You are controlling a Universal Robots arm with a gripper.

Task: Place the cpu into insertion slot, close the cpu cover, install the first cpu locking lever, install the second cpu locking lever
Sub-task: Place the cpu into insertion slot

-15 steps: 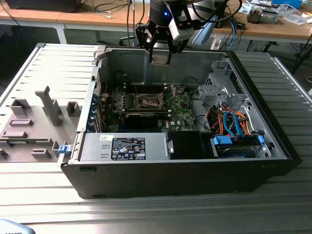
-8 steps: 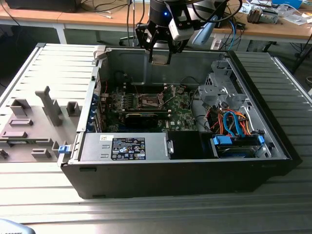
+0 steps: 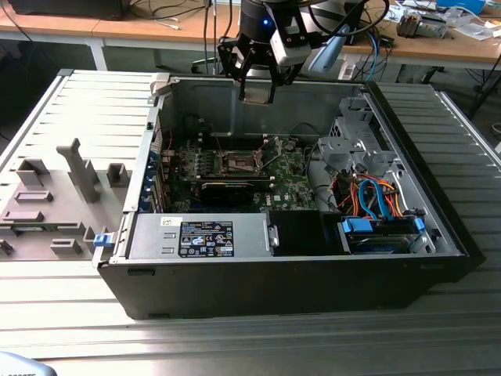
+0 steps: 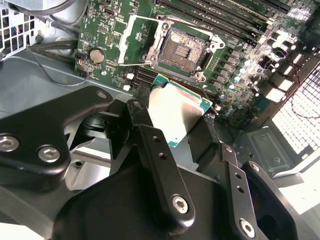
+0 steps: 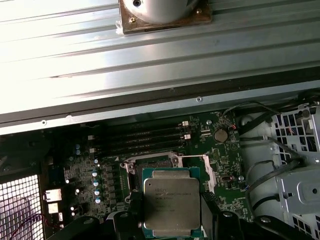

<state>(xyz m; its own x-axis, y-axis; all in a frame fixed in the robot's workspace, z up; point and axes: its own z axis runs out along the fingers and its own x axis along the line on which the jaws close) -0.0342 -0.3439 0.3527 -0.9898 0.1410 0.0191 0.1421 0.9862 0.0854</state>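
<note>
My pincer (image 4: 172,127) pinches the cpu (image 5: 171,200) by its edges: silvery-grey lid, thin green rim, above the green motherboard's (image 4: 110,30) open insertion slot (image 4: 184,48).

ribbed metal tbl (image 3: 235,345) | on it: open PC case (image 3: 274,290), grey panel (image 3: 102,117)

Arm (image 3: 270,19) hangs wrist-down; claw (image 3: 257,92) clamped on the cpu (image 5: 171,201).
</note>
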